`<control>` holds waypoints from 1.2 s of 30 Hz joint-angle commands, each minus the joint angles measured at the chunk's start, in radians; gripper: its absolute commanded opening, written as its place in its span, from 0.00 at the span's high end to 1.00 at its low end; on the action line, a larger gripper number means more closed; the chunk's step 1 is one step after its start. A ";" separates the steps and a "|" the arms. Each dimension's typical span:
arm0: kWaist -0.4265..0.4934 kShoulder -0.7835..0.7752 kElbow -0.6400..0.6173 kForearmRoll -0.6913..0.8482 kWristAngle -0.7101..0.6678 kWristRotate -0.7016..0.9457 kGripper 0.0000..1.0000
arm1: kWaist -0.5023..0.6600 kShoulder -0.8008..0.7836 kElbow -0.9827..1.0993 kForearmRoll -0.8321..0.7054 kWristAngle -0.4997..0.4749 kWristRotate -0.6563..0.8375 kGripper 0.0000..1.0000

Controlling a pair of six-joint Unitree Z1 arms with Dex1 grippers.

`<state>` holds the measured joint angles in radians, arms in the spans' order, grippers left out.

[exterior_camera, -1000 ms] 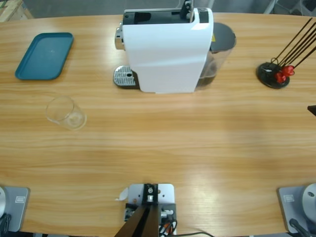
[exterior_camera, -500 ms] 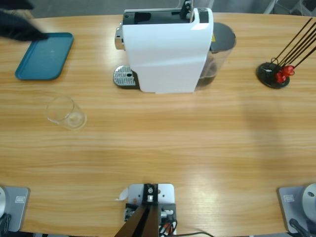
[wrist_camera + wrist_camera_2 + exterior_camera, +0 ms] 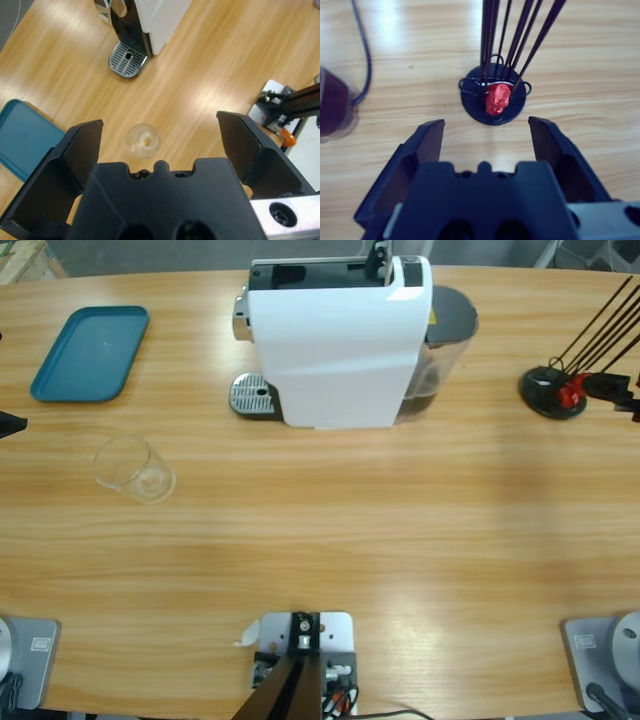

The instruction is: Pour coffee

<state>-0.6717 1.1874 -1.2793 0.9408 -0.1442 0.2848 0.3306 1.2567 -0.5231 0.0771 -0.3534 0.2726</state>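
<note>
No coffee is in view. An empty clear glass tumbler (image 3: 135,468) stands on the table's left part; the left wrist view shows this tumbler (image 3: 143,141) below and between my left gripper's (image 3: 159,120) open jaws, well apart from them. The white coffee machine (image 3: 340,340) stands at the back middle with its drip grate (image 3: 252,395) bare. The left gripper (image 3: 8,425) barely shows at the left edge. My right gripper (image 3: 486,121) is open and faces the black capsule stand (image 3: 492,100) holding a red capsule (image 3: 497,97); it shows at the right edge (image 3: 620,390).
A teal tray (image 3: 90,352) lies at the back left. The machine's smoky tank (image 3: 445,340) sits on its right side, with a dark cable (image 3: 365,50) beside it. The capsule stand (image 3: 553,390) has thin black rods rising from it.
The left gripper moved from over the teal tray down to the left edge near the tumbler. The right gripper came in at the right edge beside the capsule stand.
</note>
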 commanded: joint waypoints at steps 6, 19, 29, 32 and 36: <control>0.000 0.062 -0.034 0.009 0.009 0.006 0.01 | -0.128 0.196 0.103 -0.236 0.100 -0.012 0.37; -0.003 0.107 -0.065 0.005 0.003 0.007 0.01 | -0.166 0.268 0.126 -0.350 0.120 -0.043 0.50; -0.003 0.104 -0.068 0.005 0.003 0.003 0.01 | -0.176 0.287 0.133 -0.377 0.145 -0.064 0.67; -0.003 0.103 -0.068 0.005 0.003 -0.001 0.01 | -0.177 0.290 0.133 -0.381 0.149 -0.067 0.72; -0.003 0.104 -0.069 0.004 0.003 -0.003 0.02 | -0.184 0.291 0.133 -0.382 0.148 -0.070 0.85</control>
<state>-0.6717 1.2637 -1.3453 0.9408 -0.1442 0.2847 0.1628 1.5177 -0.4175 -0.2925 -0.2247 0.2193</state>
